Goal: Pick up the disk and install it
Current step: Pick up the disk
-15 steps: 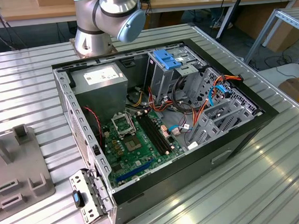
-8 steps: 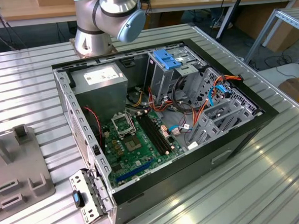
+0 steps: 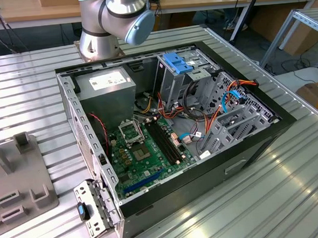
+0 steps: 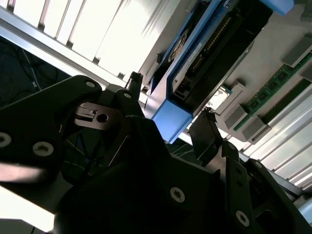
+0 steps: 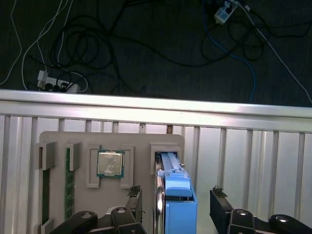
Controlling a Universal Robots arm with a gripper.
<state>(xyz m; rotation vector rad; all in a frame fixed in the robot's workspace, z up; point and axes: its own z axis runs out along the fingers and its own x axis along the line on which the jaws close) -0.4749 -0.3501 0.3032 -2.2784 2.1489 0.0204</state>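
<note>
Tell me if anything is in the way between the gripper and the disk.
Nothing visible is. In the first wrist view the disk stands on edge in a slot of the grey tray, between the open fingers of the gripper, with bare gaps on both sides.

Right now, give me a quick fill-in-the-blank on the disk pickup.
The disk has a ___ carrier.
It stands in the grey tray, not in the PC ___.
The gripper straddles it, jaws ___.
Missing: blue; case; open.
</note>
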